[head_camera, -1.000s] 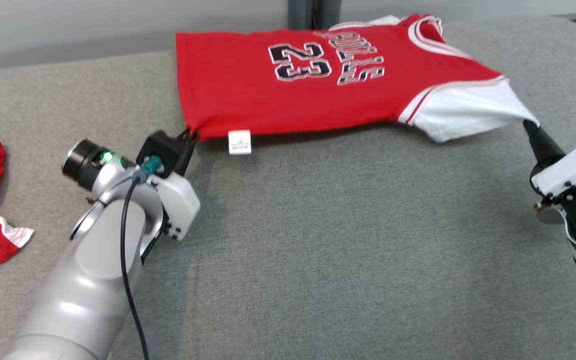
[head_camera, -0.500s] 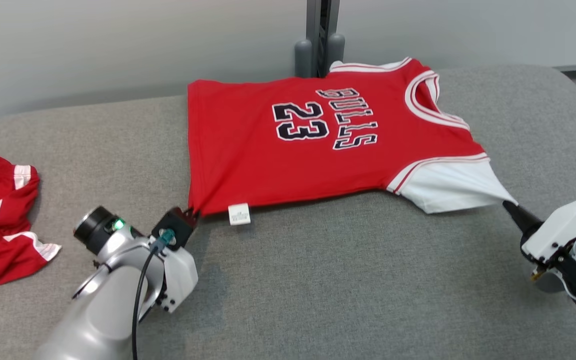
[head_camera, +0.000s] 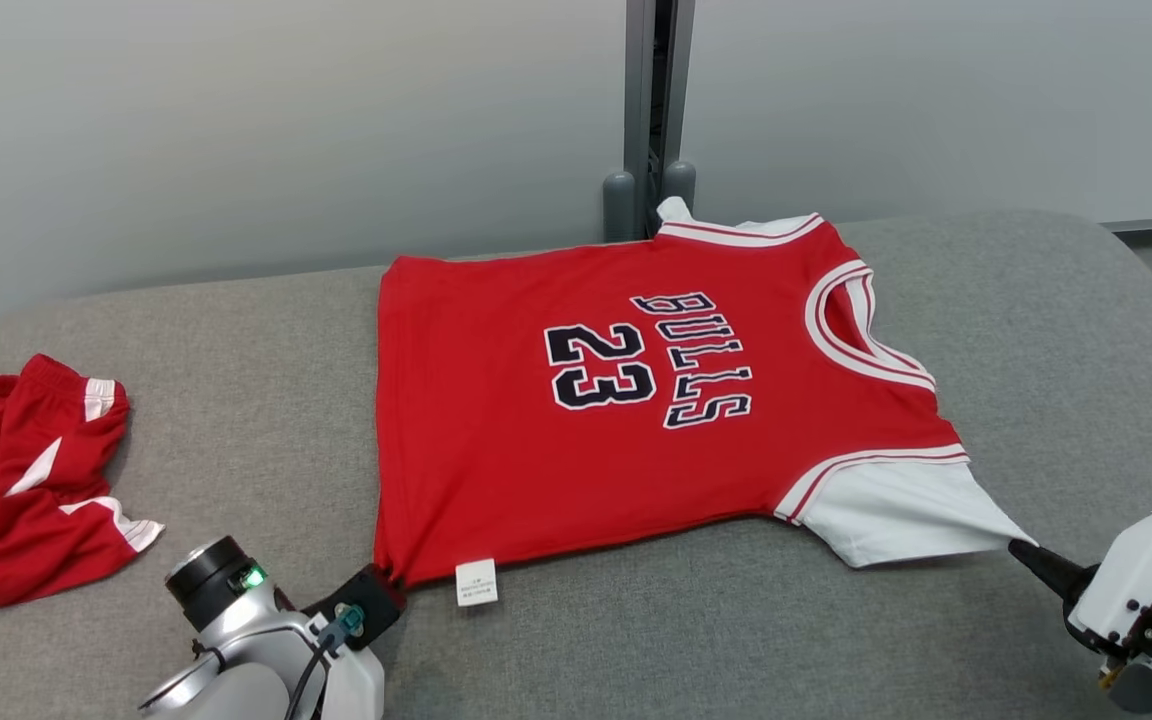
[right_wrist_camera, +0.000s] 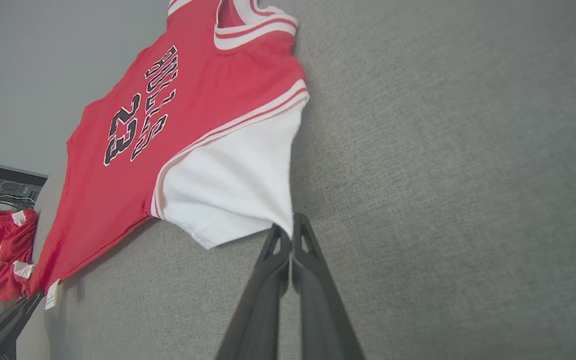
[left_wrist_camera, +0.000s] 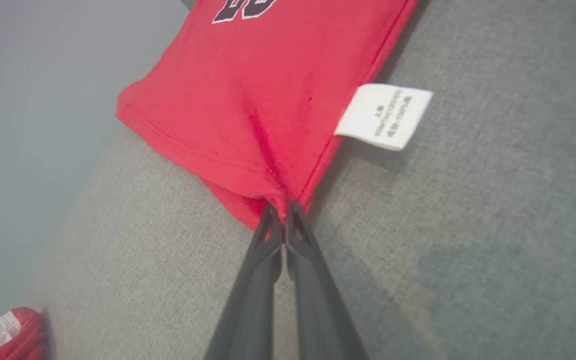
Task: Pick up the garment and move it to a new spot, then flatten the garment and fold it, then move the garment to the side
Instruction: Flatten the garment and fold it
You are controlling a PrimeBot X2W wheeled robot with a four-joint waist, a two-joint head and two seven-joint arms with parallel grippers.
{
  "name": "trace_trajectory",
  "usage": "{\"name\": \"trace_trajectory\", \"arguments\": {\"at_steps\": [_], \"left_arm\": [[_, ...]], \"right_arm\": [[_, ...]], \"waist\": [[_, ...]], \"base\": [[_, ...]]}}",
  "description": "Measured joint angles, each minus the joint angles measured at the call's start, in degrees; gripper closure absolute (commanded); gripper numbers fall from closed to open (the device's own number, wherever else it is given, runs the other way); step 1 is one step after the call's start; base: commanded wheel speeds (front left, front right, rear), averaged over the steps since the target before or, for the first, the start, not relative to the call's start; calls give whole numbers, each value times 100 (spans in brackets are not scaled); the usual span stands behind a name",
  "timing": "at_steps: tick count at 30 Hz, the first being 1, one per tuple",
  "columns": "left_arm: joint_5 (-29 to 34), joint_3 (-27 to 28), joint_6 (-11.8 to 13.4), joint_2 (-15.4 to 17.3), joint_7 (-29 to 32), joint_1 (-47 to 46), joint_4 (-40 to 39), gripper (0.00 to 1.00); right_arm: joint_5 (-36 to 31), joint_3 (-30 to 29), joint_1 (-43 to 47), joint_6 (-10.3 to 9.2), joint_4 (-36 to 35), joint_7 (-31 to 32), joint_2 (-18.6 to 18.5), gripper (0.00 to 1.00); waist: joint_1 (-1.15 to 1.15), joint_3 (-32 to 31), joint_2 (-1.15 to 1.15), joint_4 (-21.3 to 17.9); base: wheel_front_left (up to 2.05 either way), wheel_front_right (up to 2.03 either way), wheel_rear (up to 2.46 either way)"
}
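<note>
Ok so from my seat: the jersey lies spread flat across the middle of the grey padded bench. It's front side up with 23 and BULLS showing, collar toward the robot's right.

The left claw is clamped tight on the near hem corner, and the red fabric bunches into a little ridge right at the tips. The care label sticks out of the side seam just beside that corner and lies on the bench.

The right claw is pinched together on the tip of the near white sleeve, which is pulled out to a point. Both claws sit low and well apart, with the near side of the jersey stretched between them.

A crumpled pair of red shorts lies way off at the left end of the bench, not touching the jersey. A grey post stands behind the bench, just past the far sleeve.
</note>
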Motion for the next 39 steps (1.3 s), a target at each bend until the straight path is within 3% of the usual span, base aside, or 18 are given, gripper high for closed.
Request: {"name": "trace_trajectory", "arguments": {"at_steps": [6,15,31,39], "left_arm": [[-414,-549,-11,261,179,270,-446,100],[-1000,-1035,-11,1037,744,520,-1636,100],[-2260,-1330,-11,2493,2103,1138,-4254,100],[-2551,-1397,-11,2884,2374,1316,-5033,100]], "right_arm": [[127,-121,417,0,-488,381,-246,100],[460,-375,1131,0,-1228,985,-706,100],[1080,-680,2207,0,-2294,1755,-1386,100],[1444,-726,2661,0,-2724,1883,-1793,100]], "waist": [[0,-148,0,7],[0,-203,0,46],[0,-125,0,162],[0,-62,0,242]], "base": [[0,0,0],[0,0,0],[0,0,0],[0,0,0]]}}
